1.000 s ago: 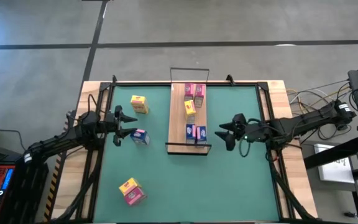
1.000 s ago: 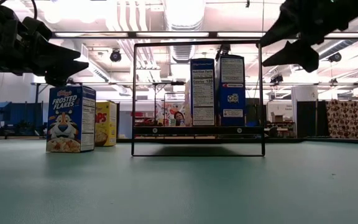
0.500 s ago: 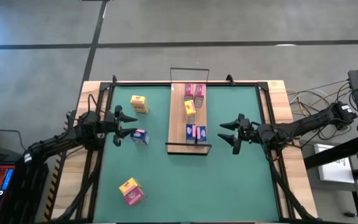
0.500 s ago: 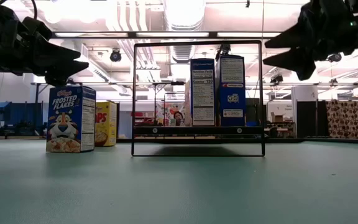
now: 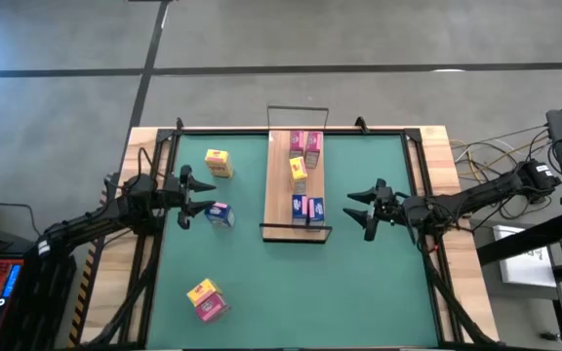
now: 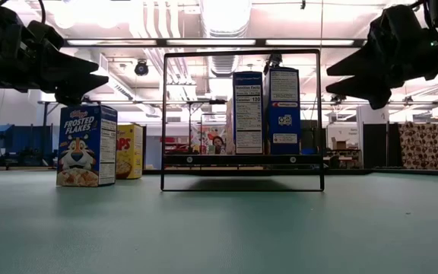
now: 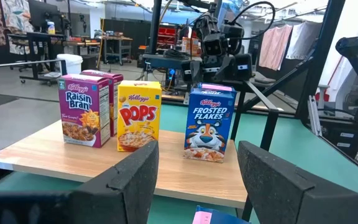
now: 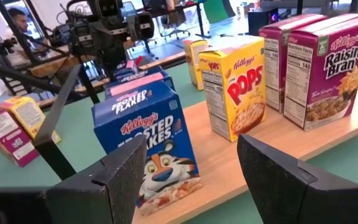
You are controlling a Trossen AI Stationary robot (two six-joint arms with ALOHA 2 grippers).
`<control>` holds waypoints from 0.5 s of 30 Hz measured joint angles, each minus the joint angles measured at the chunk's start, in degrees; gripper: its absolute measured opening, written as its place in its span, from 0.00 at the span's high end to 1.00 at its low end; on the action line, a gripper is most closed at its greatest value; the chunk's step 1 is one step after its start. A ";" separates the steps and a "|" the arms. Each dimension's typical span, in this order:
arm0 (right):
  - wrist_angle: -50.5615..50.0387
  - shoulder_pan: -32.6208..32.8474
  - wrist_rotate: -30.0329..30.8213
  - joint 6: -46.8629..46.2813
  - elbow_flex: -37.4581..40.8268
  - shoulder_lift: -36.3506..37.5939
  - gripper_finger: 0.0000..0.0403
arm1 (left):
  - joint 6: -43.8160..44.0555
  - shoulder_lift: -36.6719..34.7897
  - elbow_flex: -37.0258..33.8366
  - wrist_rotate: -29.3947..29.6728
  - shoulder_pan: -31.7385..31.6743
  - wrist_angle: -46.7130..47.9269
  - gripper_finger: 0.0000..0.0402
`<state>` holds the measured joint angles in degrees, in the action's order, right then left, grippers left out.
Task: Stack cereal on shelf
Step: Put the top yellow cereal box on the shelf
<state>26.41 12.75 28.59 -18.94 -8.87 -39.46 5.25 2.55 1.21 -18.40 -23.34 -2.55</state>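
High view: both grippers, left [image 5: 199,195] and right [image 5: 357,211], part-open, empty. Between placements; next, left takes the blue box [image 5: 220,214] to the shelf [image 5: 277,185].

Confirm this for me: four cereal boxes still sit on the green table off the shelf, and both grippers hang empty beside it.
Yes: four cereal boxes are off the shelf. The high view shows a yellow box, a blue box, and a yellow box and a pink box side by side on the green table. The rest holds: the left gripper and right gripper hang empty, one on either side of the shelf.
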 joint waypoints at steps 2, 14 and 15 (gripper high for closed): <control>0.12 0.00 0.01 -0.03 -0.33 -0.07 0.40 | 0.00 0.00 0.01 0.01 -0.01 0.00 0.49; 0.04 0.00 -0.36 -0.11 -1.02 -0.44 0.40 | 0.00 0.00 0.02 0.01 0.01 -0.02 0.49; 0.04 0.00 -0.36 -0.11 -1.02 -0.44 0.40 | 0.00 -0.01 0.00 0.01 -0.01 0.00 0.49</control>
<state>26.46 12.75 28.23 -19.05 -9.89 -39.90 5.25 2.54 1.21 -18.39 -23.35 -2.55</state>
